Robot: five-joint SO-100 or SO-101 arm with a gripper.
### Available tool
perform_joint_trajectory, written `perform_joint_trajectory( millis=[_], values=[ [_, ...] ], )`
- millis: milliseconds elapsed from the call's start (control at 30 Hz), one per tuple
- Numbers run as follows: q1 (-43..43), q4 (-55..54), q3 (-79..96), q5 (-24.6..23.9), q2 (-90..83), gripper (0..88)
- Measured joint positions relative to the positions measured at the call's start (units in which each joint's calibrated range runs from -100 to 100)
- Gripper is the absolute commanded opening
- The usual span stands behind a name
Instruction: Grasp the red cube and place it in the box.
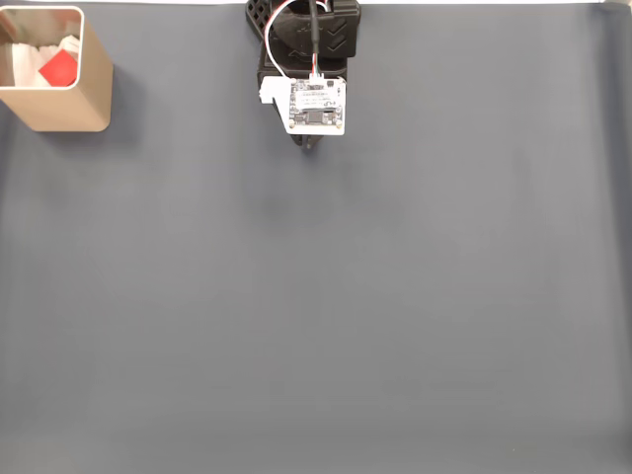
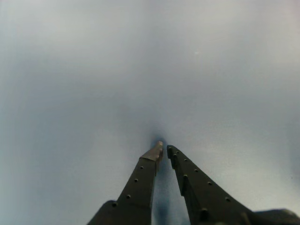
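Note:
The red cube [image 1: 58, 69] lies inside the tan box [image 1: 91, 99], against its white interior, at the top left of the fixed view. The arm stands folded at the top centre of that view, with the gripper [image 1: 310, 144] pointing down at the grey mat, far to the right of the box. In the wrist view the two dark fingers [image 2: 140, 180] of the gripper [image 2: 164, 147] nearly meet at their tips just above the mat. Nothing is held between them.
A grey mat [image 1: 326, 296] covers the table. A white circuit board [image 1: 317, 106] with red and white wires sits on top of the arm. The mat's far edge runs along the top of the fixed view.

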Motion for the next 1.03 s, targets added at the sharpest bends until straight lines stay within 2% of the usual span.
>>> perform_joint_trajectory(
  millis=[1033],
  values=[
    [0.67, 0.08, 0.0, 0.0, 0.0, 0.2]
  ],
)
